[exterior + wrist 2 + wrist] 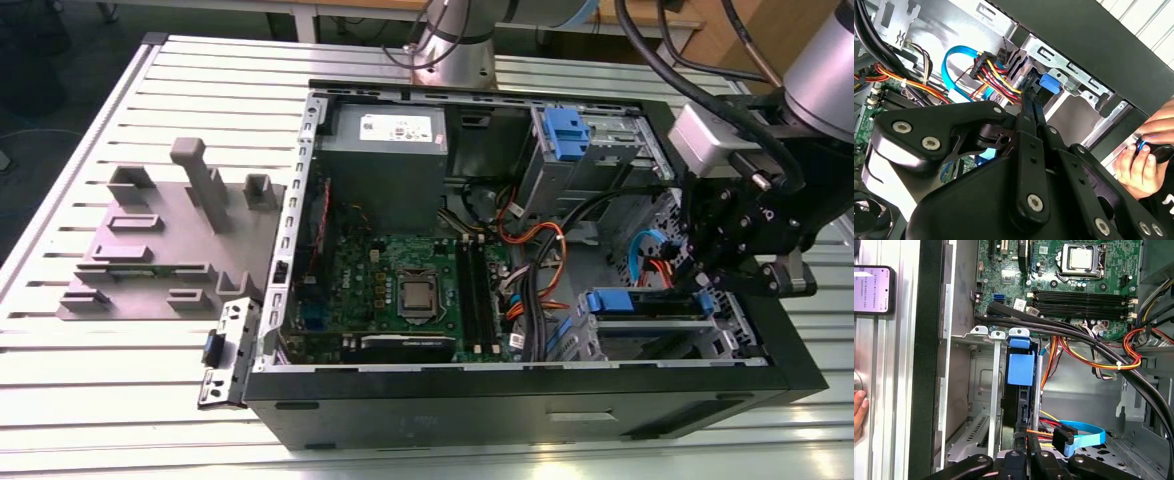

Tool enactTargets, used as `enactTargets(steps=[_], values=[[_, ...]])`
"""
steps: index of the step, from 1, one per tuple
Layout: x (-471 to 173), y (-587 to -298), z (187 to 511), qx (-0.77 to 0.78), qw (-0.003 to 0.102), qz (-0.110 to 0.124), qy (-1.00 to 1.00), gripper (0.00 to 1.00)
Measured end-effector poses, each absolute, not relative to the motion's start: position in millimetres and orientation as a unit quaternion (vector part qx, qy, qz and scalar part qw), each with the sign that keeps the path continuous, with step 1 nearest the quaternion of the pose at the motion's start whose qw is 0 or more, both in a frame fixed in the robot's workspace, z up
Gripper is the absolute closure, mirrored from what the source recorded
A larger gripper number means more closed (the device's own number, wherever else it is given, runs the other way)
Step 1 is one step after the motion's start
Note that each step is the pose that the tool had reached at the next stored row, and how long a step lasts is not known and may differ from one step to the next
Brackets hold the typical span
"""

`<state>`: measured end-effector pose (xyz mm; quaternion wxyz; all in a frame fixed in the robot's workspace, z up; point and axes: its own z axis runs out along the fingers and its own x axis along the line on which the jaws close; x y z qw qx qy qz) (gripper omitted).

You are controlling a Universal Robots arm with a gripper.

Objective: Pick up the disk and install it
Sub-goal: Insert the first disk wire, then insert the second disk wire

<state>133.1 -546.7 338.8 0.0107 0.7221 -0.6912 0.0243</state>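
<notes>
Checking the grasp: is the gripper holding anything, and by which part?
Yes: the gripper is shut on the cable connector at the disk's cabled end, opposite the blue tab.

Exterior view high over the open computer case [534, 390]; both wrist views close inside, sharing its drive cage [994, 370].
</notes>
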Motion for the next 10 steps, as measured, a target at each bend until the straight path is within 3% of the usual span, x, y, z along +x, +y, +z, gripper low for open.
enactTargets(steps=[10], values=[[132.9, -546.8, 338.8, 0.722, 0.011, 0.024, -0.691, 0.84]])
